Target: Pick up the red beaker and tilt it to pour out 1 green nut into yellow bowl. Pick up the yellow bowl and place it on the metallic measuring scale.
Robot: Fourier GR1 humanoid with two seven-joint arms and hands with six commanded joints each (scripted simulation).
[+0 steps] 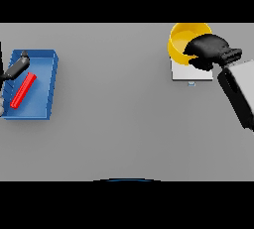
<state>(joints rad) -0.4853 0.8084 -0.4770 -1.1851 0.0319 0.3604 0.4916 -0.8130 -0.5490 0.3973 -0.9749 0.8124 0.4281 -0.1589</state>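
While everything on the far left looks parked, it's worth a look first: the red beaker (23,90) lies on its side inside a blue tray (51,88), and the left hand (18,65) sits over the tray's top corner, just above the beaker's upper end — I can't tell what its fingers are doing from here. The beaker looks like a thin, stiff tube, probably light and a bit slick, so I'd guess a pinch around the middle would be the safest hold if it needs lifting.

Between that and the action is just bare grey counter (119,124).

Over on the right, the yellow bowl (181,39) is held above the back edge of the metallic measuring scale (191,74), overlapping its far side rather than centred on it, as far as I can judge. No green nut visible inside from this angle. The bowl reads as rigid, shallow and light — a rim pinch is the obvious grip, though a smooth wall could slip if it tips. The right hand (208,49) comes in from the right, forearm angled up from the lower right, fingers curled over the bowl's right rim, clamped on it.
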